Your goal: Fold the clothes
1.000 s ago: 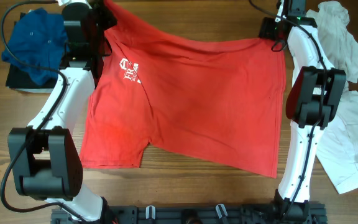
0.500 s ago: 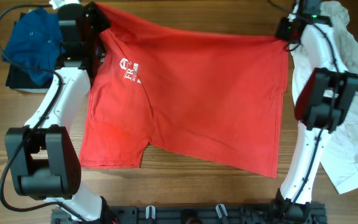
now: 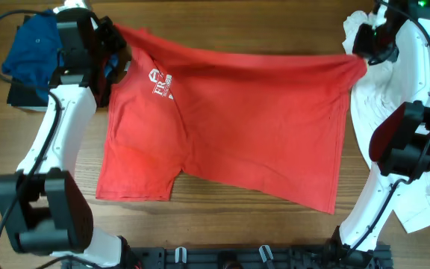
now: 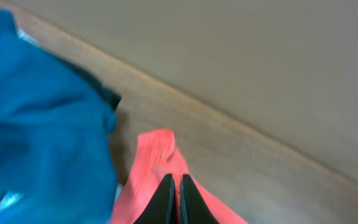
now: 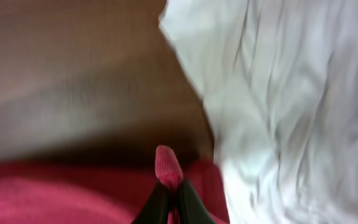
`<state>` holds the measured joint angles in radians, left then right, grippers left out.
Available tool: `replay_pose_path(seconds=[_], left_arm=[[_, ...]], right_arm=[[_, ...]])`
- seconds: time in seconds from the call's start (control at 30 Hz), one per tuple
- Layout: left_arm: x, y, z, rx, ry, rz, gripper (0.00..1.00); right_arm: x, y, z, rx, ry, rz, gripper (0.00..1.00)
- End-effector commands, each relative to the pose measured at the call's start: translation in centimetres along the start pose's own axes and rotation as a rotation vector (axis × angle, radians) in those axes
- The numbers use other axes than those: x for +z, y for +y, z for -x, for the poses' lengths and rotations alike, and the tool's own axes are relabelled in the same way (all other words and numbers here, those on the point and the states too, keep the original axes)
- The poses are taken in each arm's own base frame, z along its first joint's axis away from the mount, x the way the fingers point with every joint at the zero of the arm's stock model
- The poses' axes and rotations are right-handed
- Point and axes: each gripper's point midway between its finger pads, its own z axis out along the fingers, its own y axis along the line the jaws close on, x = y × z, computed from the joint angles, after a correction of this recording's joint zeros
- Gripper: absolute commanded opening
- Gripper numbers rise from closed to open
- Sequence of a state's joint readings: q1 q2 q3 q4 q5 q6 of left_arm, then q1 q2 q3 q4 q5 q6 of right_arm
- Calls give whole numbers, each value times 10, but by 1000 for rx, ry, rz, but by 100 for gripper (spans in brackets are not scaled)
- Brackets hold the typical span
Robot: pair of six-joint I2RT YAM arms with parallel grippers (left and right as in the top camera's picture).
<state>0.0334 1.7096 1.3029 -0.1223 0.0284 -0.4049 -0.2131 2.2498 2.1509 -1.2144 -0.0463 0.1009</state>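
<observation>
The red T-shirt (image 3: 230,127) lies spread across the table (image 3: 222,228), white lettering up, its 2 far corners pinched, 1 in the left jaws beside the blue garment (image 3: 28,48), 1 in the right jaws against the white garment (image 3: 416,179)

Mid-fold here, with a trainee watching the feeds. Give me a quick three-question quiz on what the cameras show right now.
1. True or false: the left pincer and the right pincer are both shut on the red T-shirt.
2. What colour is the garment lying right beside the right pincer? A) blue B) white C) green
3. Fill in: the shirt's white lettering sits nearer the ___ arm.

Key: 1 true; 2 B; 3 left.
</observation>
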Motion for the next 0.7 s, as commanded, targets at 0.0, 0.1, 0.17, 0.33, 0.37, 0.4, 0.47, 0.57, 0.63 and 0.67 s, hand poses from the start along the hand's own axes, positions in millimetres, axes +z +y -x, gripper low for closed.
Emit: replay_pose_path(seconds=[0.0,0.1,0.17,0.33,0.37,0.4,0.47,0.57,0.63,0.67], left_arm=[[-15,5,-4,48,57,26,4],[-17,18,-25,50,142,74,4],[-19,26,-32,43,179,99,4],[-28,55,-48,11,268,175,4],[-29,59,-50,7,279,185,4],[-30,61,-52,3,287,192,4],[-32,65,-55,-1,301,203,4],[-32,65,-57,-2,311,202,4],[-33,66,-59,-2,319,206,4],[-34,66,-60,-3,326,209,4]], right_arm=[[-15,4,-17,30,59,27,5],[-16,3,-39,39,146,20,4],[-17,2,-49,42,188,15,4],[-22,7,-71,50,278,26,4],[-23,8,-72,48,284,26,4],[-23,11,-74,47,291,25,4],[-22,20,-78,37,300,20,4],[-16,25,-90,14,331,-35,4],[-11,23,-97,11,350,-69,4],[-6,22,-103,14,363,-70,4]])
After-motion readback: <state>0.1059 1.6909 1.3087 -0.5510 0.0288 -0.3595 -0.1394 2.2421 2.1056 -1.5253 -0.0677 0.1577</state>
